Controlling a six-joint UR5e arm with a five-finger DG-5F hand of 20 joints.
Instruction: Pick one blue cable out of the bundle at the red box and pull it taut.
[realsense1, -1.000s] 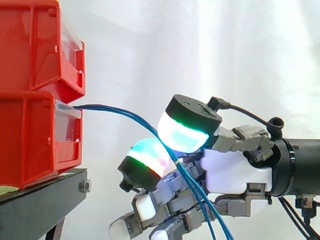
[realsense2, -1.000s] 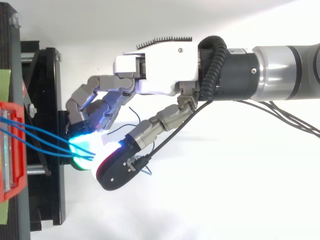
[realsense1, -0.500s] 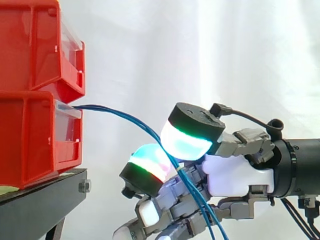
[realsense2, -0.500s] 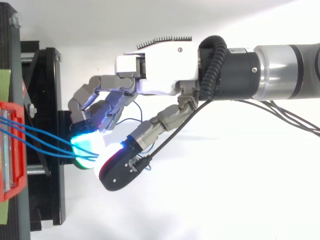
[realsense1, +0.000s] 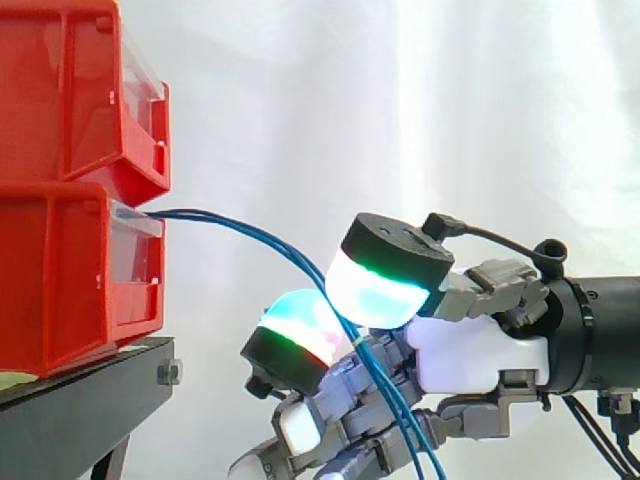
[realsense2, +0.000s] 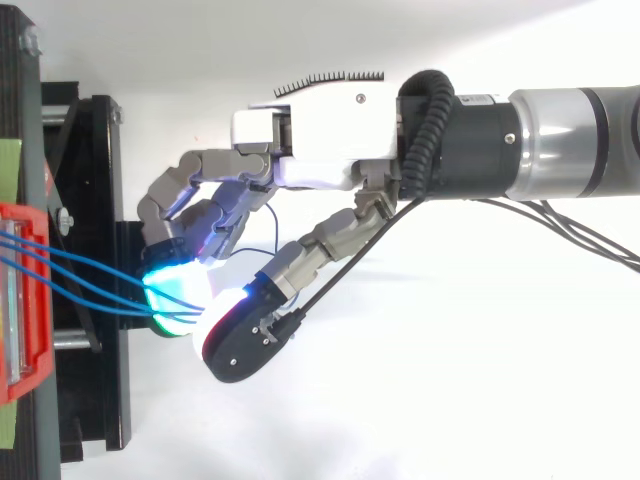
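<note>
Several blue cables (realsense1: 262, 238) left the front of the lower red bin (realsense1: 60, 280) and ran in a downward bow to the hand (realsense1: 470, 350), which sat right of the bins and lower than the cables' exit point, well apart from the box. Hand's fingers were curled, with two glowing fingertips (realsense1: 375, 292) closed together on the cables, one cyan-green above, the other cyan, green and red below. How many strands sat in that pinch could not be told. Past the pads, the cables dropped along the curled fingers to the bottom edge of the side view. From the top view, the strands fanned out at the red box and converged at the pads. Lower bin rested on the black stand (realsense1: 90, 395) with another red bin (realsense1: 70, 90) stacked above.
</note>
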